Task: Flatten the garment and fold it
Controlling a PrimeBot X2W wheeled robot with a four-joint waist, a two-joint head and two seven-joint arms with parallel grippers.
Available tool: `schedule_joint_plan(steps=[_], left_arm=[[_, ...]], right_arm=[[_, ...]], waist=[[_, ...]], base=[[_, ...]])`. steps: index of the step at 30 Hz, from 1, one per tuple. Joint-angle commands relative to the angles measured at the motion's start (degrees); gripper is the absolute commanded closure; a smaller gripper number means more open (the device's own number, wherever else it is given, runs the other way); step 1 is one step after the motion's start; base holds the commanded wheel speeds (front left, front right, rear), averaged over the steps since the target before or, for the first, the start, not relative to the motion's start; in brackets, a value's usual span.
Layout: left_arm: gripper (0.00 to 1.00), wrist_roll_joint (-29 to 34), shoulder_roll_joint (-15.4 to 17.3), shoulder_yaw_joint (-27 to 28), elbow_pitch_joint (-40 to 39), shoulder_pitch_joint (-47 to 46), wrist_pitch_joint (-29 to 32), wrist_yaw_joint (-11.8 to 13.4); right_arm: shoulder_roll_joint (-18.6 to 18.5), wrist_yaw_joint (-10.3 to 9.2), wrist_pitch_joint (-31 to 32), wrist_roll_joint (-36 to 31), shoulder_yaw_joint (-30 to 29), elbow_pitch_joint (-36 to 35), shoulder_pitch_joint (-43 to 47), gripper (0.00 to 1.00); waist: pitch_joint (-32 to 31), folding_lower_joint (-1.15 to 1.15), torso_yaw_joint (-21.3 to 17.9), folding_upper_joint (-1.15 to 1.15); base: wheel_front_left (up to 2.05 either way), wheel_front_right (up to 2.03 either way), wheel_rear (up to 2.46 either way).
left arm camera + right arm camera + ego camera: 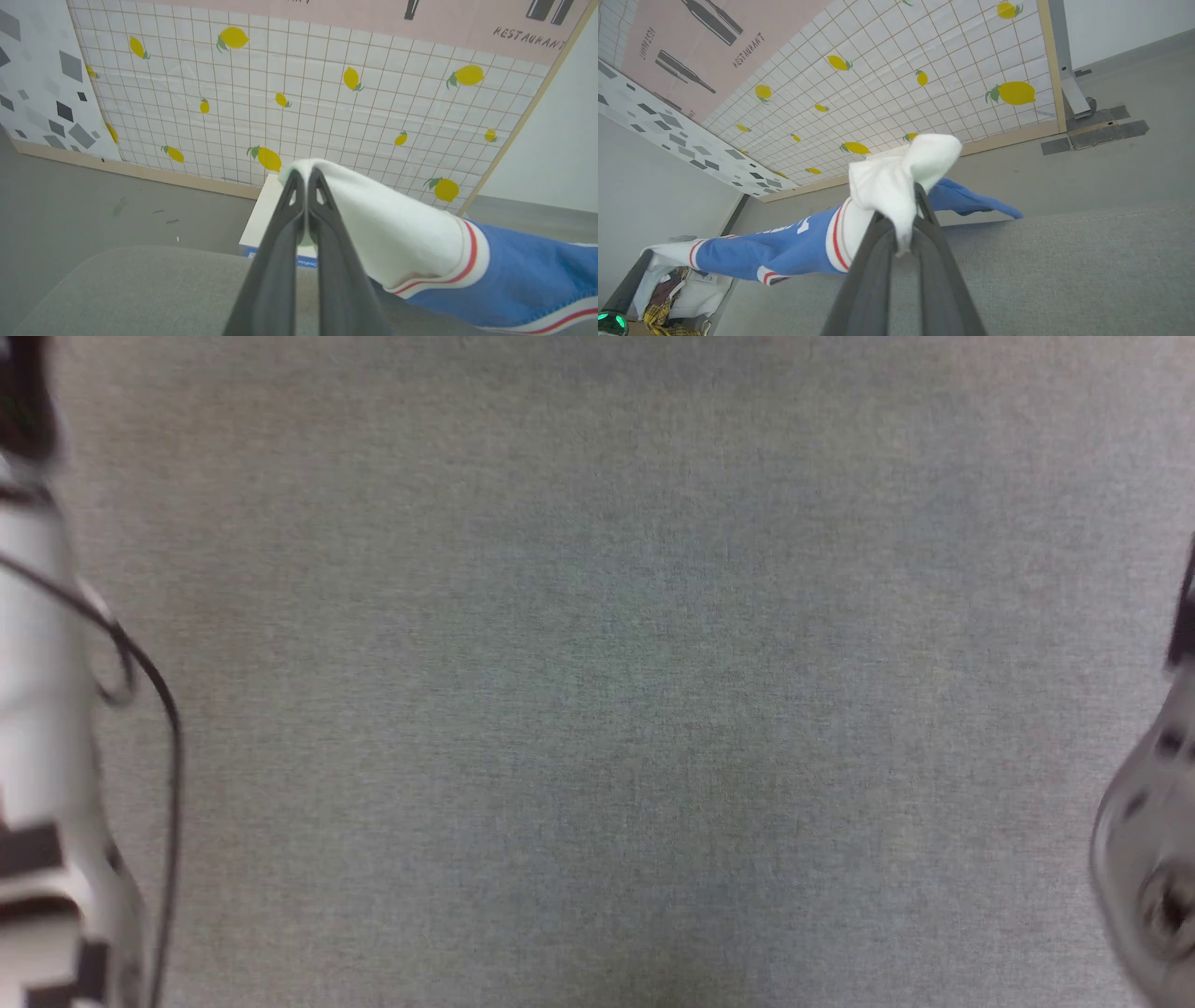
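Observation:
The garment (784,249), a royal-blue jersey with white sleeves and red-striped trim, hangs stretched in the air above the grey table (1064,280). My right gripper (915,196) is shut on one bunched white sleeve (896,182). From there the blue body, with white lettering, runs left to the other sleeve (668,252). My left gripper (306,175) is shut on a white sleeve (397,224), and the garment's blue cloth (514,280) trails off to the right. In the head view the pale left forearm (37,709) and right arm (1148,859) stand at the edges.
The grey table top (597,709) spreads across the head view. Behind it stands a lemon-patterned grid panel (303,93), with a white box (261,214) on the floor. A bin of other clothes (672,298) sits beside the table.

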Motion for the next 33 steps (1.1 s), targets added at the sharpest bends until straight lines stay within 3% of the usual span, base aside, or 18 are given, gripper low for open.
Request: schedule_joint_plan(steps=[1, 7, 12, 15, 16, 19, 23, 26, 33], left_arm=[[1.00, -1.16, -0.58, 0.48, 0.06, 3.62, -1.57, -0.51], [1.00, -3.75, -3.51, 1.92, -2.43, 19.23, -5.84, -0.58], [1.00, -6.23, -5.63, 4.00, -7.71, 32.33, -6.50, 0.84], [1.00, -7.51, -6.60, 5.10, -11.72, 41.09, -5.24, 2.15], [1.00, -8.57, -7.29, 6.69, -16.19, 49.22, -3.47, 4.20], [1.00, -8.84, -7.78, 7.29, -20.90, 56.18, -0.84, 6.26], [1.00, -7.88, -6.97, 7.40, -26.65, 63.37, 4.12, 9.20], [1.00, -4.94, -5.28, 4.44, -28.72, 66.83, 9.02, 10.37], [1.00, -1.35, -3.91, -1.98, -23.48, 66.17, 16.57, 10.67]], right_arm=[[-0.10, -0.08, -0.49, 1.79, 0.19, -1.72, 4.33, 1.00], [-0.10, -0.08, -0.74, 8.72, 0.59, -9.36, 23.34, 1.00], [-0.10, -0.08, 0.11, 11.82, 1.31, -16.82, 39.23, 1.00], [-0.09, -0.08, 1.70, 12.98, 1.10, -21.43, 48.24, 1.00], [-0.09, -0.08, 3.32, 14.09, 0.08, -25.76, 55.53, 1.00], [-0.09, -0.08, 5.36, 14.02, -0.99, -29.72, 61.13, 1.00], [-0.09, -0.08, 9.33, 12.18, -1.75, -35.15, 66.62, 1.00], [-0.47, -0.08, 13.58, 7.52, 0.00, -38.58, 69.40, 1.00], [-3.09, -0.08, 20.33, -5.20, 9.20, -36.08, 71.06, 1.00]], waist=[[-3.40, -0.01, 0.51, 0.00], [-10.52, -0.01, 1.27, 0.00], [-16.65, -0.01, 1.54, 0.00], [-19.96, -0.01, 1.38, 0.00], [-22.36, -0.01, 1.15, 0.00], [-23.81, -0.01, 1.13, 0.00], [-24.71, -0.01, 1.22, 0.00], [-24.58, -0.01, 1.19, 0.00], [-23.30, -0.01, 0.75, 0.00]], base=[[0.00, 0.00, 0.00], [0.00, 0.00, 0.00], [0.00, 0.00, 0.00], [0.00, 0.00, 0.00], [0.00, 0.00, 0.00], [0.00, 0.00, 0.00], [0.00, 0.00, 0.00], [0.00, 0.00, 0.00], [0.00, 0.00, 0.00]])
